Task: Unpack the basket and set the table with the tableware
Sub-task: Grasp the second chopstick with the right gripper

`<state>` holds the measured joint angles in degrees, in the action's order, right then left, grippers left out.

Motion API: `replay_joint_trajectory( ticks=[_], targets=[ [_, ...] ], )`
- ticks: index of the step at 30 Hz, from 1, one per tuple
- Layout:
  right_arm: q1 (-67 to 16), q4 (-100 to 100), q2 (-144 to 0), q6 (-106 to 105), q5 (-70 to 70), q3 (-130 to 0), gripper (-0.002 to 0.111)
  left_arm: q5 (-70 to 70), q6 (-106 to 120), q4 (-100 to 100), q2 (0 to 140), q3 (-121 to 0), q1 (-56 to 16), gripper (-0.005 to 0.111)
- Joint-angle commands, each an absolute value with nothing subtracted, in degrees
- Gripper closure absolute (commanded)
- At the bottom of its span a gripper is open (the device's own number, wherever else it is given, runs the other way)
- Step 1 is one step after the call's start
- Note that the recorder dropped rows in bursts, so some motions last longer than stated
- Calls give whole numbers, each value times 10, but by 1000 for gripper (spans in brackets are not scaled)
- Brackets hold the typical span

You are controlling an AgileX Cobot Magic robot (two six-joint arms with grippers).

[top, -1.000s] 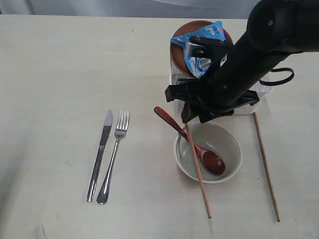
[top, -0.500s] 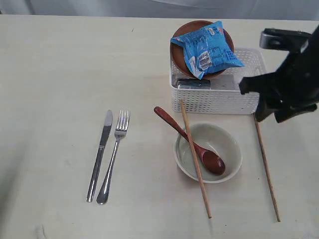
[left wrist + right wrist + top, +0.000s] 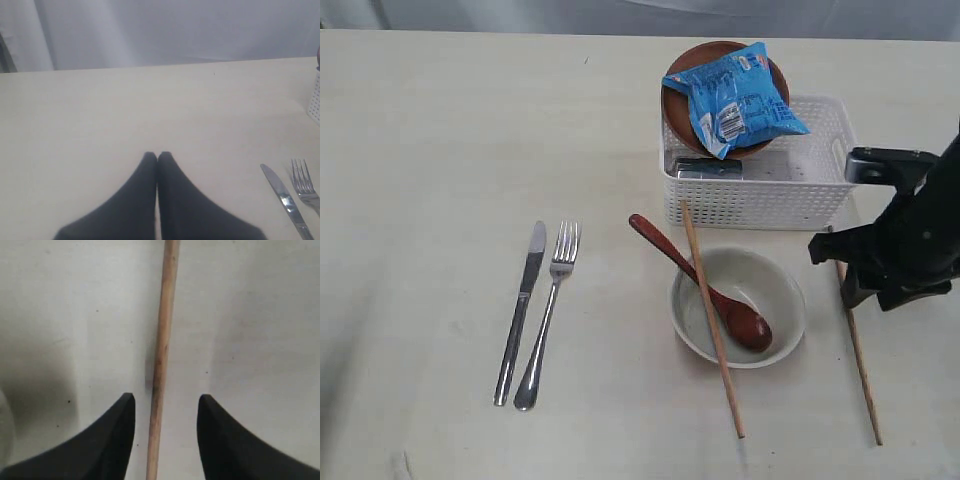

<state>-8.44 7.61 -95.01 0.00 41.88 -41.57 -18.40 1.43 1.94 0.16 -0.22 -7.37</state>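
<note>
Wooden chopstick [image 3: 167, 300] lies between the parted jaws of our right gripper [image 3: 165, 399]; closing, we may roll it aside; left gripper [image 3: 158, 154] is pinched together.

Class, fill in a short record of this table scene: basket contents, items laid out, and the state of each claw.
Basket contents: brown plate, blue snack packet on it, a steel item below
Left of bowl: knife and fork, side by side
Bowl: holds the red-brown spoon; one chopstick lies across its rim
Second chopstick: flat on the table, right of the bowl
Left claw: shut, empty
Right claw: open, straddling the second chopstick
</note>
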Motion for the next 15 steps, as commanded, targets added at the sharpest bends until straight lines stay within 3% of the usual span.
replay_joint_trajectory(
  ticks=[1,10,15],
  targets=[
    [-82,75,-977,-5,394,-413,69,-183,18,18,0,0,-72,107],
    [-82,74,-991,-22,372,-413,70,-183,18,18,0,0,-72,107],
    [-93,76,-991,-59,372,-413,88,-183,18,18,0,0,-72,107]
  ],
)
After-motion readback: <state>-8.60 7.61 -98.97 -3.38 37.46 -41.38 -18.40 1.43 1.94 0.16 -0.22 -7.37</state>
